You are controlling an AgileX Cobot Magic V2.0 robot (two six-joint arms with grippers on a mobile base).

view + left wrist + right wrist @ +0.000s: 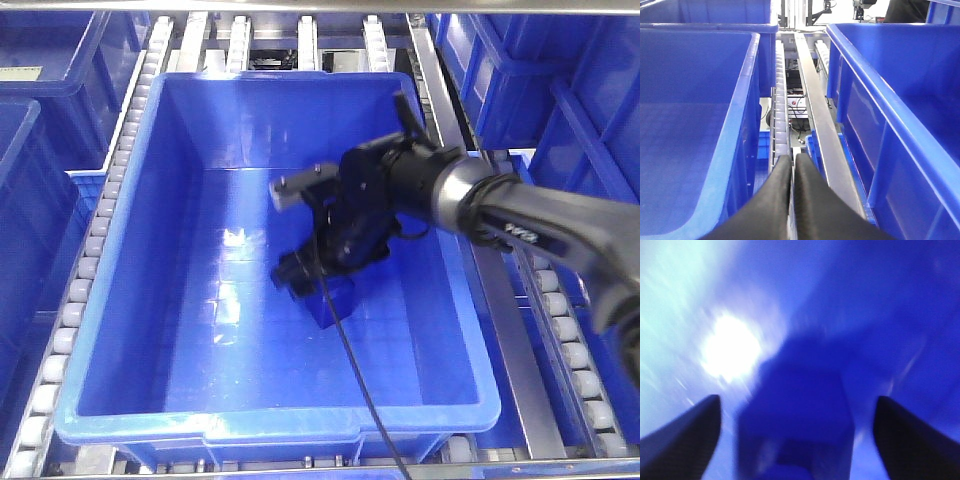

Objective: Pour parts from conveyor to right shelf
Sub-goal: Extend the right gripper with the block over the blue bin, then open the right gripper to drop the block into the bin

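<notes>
A small glossy blue part lies on the floor of a large blue tote on the right shelf. My right gripper reaches down into the tote right over the part. In the right wrist view, which is blurred, the part sits between the two dark fingers, with a gap on each side. That gripper is open. My left gripper is shut and empty, above a roller track between two totes. The conveyor is out of view.
More blue totes stand to the left and right of the middle one. Steel rails and white rollers run along the tote's sides. A black cable hangs from the right arm across the tote's front rim.
</notes>
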